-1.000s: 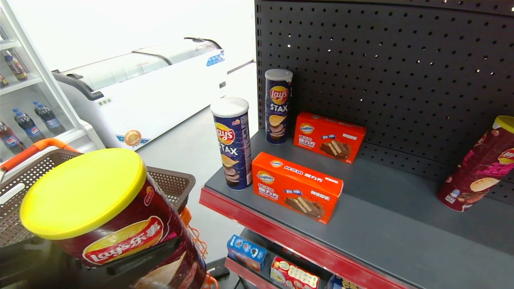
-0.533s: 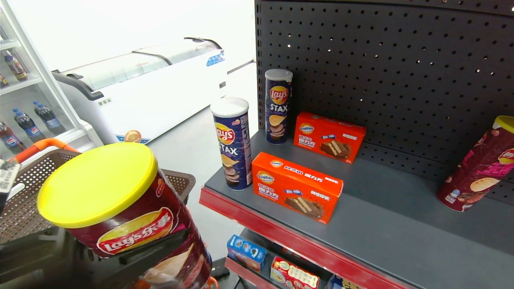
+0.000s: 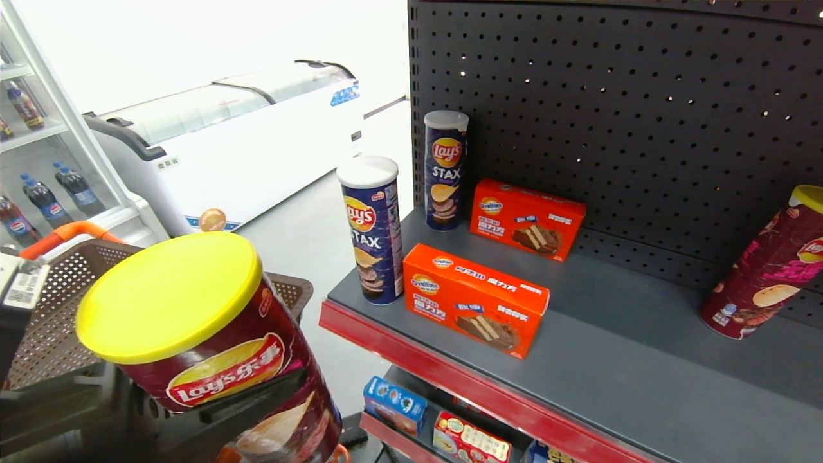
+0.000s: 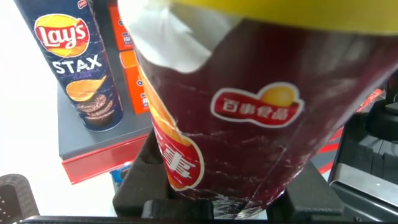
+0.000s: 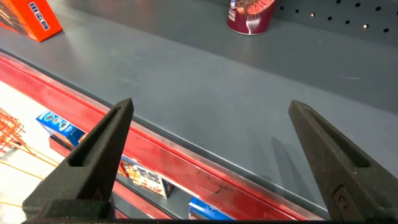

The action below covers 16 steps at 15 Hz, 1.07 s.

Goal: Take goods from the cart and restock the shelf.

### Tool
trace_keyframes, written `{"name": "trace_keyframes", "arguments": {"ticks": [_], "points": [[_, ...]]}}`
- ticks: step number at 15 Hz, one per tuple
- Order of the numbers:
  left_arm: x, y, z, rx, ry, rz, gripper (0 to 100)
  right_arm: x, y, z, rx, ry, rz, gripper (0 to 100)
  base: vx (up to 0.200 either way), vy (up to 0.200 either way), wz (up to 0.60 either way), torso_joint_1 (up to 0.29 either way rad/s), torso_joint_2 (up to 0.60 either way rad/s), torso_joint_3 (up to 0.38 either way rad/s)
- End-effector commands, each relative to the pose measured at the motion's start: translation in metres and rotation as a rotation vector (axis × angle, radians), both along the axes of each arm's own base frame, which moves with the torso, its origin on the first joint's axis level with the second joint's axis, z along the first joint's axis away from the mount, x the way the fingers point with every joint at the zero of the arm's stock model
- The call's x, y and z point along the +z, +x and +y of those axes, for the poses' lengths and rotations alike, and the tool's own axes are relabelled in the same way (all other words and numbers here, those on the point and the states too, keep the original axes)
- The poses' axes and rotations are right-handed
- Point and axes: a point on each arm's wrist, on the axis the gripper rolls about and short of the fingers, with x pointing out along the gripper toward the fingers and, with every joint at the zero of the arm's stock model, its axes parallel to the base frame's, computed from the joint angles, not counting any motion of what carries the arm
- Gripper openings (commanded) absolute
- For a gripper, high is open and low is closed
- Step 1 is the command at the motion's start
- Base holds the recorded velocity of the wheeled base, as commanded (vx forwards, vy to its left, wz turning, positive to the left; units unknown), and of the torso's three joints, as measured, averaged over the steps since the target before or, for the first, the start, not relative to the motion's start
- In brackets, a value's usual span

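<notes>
While the left gripper [image 3: 247,405] holds the big red chip can [image 3: 218,347] between its fingers, the can with its yellow lid [image 3: 170,296] hangs in the air, in front of the brown cart [image 3: 51,302] and left of the shelf [image 3: 611,360]. The right gripper [image 5: 211,109] has its fingers [image 5: 93,155] wide apart over the front of the shelf. Another red can [image 3: 765,270] stands at the shelf's far right.

head: high, facing forward-down onto shelf [image 3: 611,347] | left wrist: pressed close to chip can [image 4: 249,112], shelf corner beyond | right wrist: low, near shelf's front edge | shared: grey shelf top
</notes>
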Motion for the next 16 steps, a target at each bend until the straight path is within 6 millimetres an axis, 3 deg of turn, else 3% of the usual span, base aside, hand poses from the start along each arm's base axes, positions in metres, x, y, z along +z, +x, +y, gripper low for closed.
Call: {"name": "trace_keyframes", "arguments": {"ticks": [1,16], "points": [[-0.0004,0.0007,-0.0006,-0.002,0.002,0.002,0,0.0001,0.0001,0.0,0.0,-0.001,0.001,100,0.0,0.0,0.0,0.0,0.0,0.0],[0.0039,0.0033,-0.0034,-0.027,-0.008,-0.013,0,0.0001,0.0001,0.0,0.002,0.001,0.001,100,0.0,0.0,-0.56,0.002,0.0,0.003]]}}
